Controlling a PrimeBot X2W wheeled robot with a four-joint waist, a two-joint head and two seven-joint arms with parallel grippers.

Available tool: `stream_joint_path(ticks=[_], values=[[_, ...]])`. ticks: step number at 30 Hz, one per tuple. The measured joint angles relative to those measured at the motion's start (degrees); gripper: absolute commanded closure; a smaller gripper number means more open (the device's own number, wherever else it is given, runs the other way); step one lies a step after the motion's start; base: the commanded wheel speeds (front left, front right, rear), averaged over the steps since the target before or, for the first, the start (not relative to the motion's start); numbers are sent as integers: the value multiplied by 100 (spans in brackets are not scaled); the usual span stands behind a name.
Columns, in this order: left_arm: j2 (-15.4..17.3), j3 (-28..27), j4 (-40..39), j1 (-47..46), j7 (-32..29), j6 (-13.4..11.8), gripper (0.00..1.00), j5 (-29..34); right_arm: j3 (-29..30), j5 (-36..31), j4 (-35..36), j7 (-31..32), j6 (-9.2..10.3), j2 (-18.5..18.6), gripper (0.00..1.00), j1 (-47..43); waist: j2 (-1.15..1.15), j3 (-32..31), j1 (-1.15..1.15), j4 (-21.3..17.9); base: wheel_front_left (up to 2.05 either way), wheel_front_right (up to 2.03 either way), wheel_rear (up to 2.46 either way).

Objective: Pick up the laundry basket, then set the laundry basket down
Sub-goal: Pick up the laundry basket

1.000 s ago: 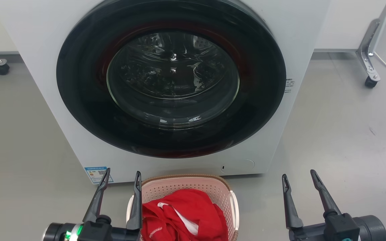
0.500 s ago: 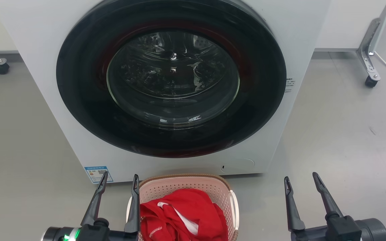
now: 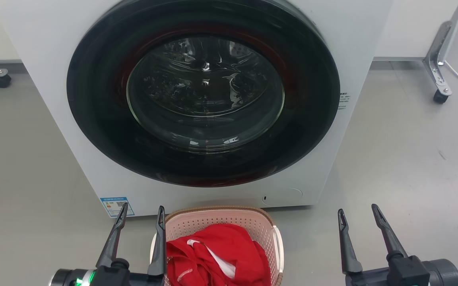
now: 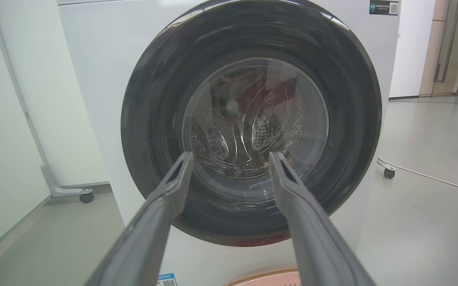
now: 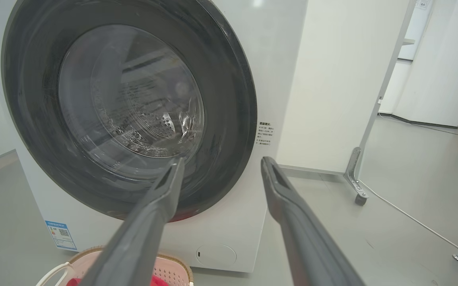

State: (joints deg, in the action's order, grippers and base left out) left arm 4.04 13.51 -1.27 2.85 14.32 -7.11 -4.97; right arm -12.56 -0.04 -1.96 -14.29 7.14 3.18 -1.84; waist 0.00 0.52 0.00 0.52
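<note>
Left hand (image 3: 142, 206) spread wide, empty, just beside the laundry basket (image 3: 229, 221), right hand (image 3: 356, 208) likewise wide, empty, well apart

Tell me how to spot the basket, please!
Look for the big white washer with the round dark door. On the floor right in front of it sits the basket. It is pale pink and full of holes, with a brown rim, white handles and a red cloth inside.
</note>
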Motion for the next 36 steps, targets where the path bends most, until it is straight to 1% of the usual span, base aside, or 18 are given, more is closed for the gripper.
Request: stream_joint_path(ticks=[12,21,24,28,33,36], values=[[-8,4,-85,9,0,0,0,1,68,73,27,0,0,-16,0,-40,0,40,0,9,0,0,0],[-18,11,-118,-3,24,7,0,0,66,157,98,0,0,-22,0,-72,0,363,0,22,0,0,0],[-21,8,-104,-76,24,15,0,0,80,180,81,0,-3,-24,0,136,0,541,0,21,0,0,0],[-38,-13,33,-437,24,62,0,-66,103,281,-31,-1,-18,-24,0,470,0,823,0,18,0,0,0],[-52,-24,327,-857,24,66,0,-103,111,334,-256,-10,-92,-22,0,862,0,1211,1,25,0,0,0],[-64,-32,526,-1099,24,112,0,-112,122,363,-458,-25,-141,-21,0,1132,0,1454,1,35,0,0,0]])
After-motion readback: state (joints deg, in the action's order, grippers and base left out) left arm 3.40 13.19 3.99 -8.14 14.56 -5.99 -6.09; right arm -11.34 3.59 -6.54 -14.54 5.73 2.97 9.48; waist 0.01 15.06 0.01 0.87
